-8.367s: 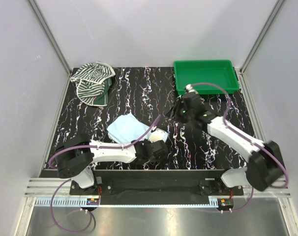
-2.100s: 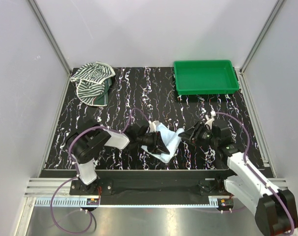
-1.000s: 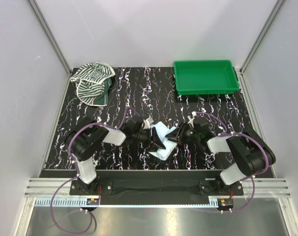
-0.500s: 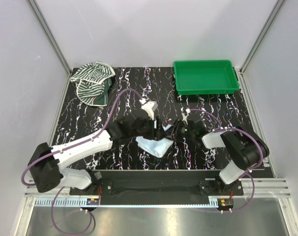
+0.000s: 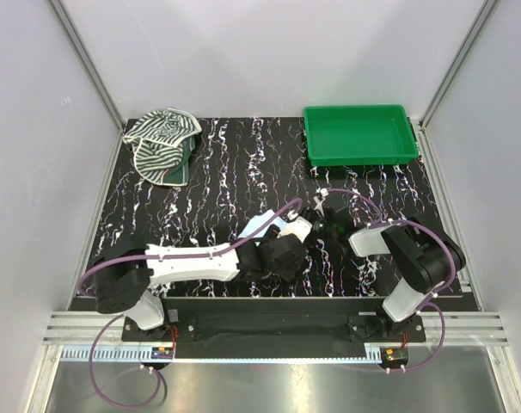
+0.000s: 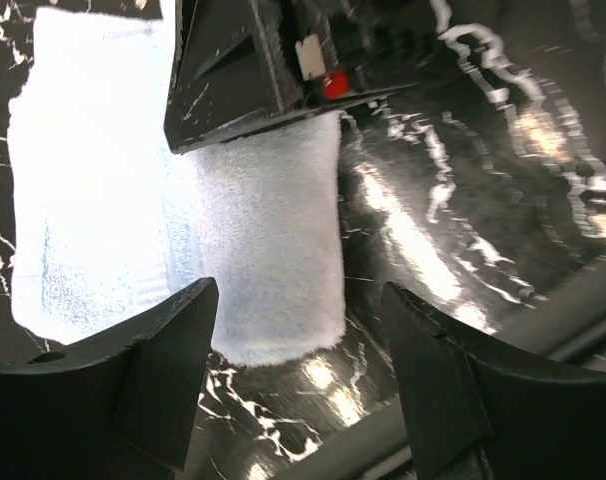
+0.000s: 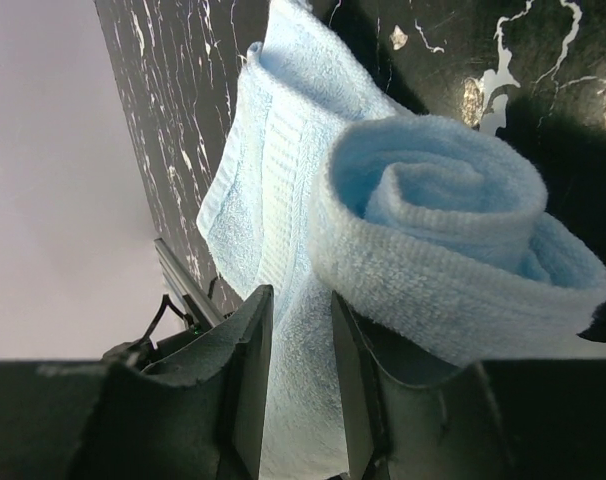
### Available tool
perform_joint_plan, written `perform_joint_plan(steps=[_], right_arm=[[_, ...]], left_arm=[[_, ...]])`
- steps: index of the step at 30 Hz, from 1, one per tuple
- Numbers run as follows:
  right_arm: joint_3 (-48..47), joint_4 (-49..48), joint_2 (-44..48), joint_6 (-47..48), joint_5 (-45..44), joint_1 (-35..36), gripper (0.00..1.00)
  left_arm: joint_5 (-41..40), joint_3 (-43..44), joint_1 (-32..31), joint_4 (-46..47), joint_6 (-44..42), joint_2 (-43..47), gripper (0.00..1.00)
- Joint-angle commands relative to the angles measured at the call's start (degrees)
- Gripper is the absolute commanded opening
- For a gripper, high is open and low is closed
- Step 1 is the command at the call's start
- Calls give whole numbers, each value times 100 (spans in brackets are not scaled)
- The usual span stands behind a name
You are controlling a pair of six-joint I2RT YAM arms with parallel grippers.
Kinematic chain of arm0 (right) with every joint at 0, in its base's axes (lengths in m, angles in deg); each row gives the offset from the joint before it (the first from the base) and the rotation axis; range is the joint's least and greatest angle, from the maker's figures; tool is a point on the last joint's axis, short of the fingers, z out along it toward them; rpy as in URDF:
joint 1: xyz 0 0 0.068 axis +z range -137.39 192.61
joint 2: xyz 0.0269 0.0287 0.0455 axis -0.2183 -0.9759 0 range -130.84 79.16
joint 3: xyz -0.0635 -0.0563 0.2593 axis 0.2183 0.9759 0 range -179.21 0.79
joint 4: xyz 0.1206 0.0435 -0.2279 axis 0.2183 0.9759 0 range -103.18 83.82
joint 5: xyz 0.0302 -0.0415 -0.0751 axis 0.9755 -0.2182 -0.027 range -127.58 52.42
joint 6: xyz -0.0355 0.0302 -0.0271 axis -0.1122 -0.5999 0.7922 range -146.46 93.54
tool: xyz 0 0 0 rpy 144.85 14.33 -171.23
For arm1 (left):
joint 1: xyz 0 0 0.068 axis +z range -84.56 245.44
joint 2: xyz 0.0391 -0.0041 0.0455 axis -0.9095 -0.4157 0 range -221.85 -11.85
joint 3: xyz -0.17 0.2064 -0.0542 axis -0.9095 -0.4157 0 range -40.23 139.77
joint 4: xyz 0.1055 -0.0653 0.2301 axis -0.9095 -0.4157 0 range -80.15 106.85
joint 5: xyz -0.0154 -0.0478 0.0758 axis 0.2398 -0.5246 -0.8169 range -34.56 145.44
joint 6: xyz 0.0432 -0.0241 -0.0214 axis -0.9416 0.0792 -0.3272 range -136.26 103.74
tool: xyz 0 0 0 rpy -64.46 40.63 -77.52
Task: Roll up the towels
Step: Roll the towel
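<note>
The pale blue towel [image 6: 113,190] lies on the black marbled table, its right part wound into a roll [image 7: 453,230]. My right gripper [image 7: 301,380] is shut on a layer of this towel at the end of the roll. My left gripper [image 6: 298,360] hovers open over the near end of the roll, fingers [image 6: 163,370] apart and touching nothing. From above, only a corner of the pale blue towel [image 5: 262,226] shows behind the left gripper [image 5: 282,256], to its left. The striped towel [image 5: 162,142] lies crumpled at the back left.
A green tray [image 5: 359,133] stands at the back right corner. My left arm [image 5: 192,262] lies along the table's front edge. Grey walls close in the table on three sides.
My left gripper has opened wider, let go of the pale blue towel and risen a little. The right gripper has come down and closed at the roll.
</note>
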Motion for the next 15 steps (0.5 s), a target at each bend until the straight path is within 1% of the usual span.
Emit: perform_joint_plan(steps=[1, 6, 12, 15], right_arm=[[25, 821, -234, 333, -312, 76, 38], [-71, 1128, -173, 421, -347, 76, 39], [-212, 1471, -129, 509, -373, 76, 39], [-370, 1673, -85, 544, -382, 76, 40]], left_arm=[[-476, 98, -34, 209, -179, -192, 72], [-396, 1, -87, 368, -206, -440, 72], [-353, -500, -122, 676, -48, -396, 70], [-238, -745, -140, 860, 31, -518, 69]])
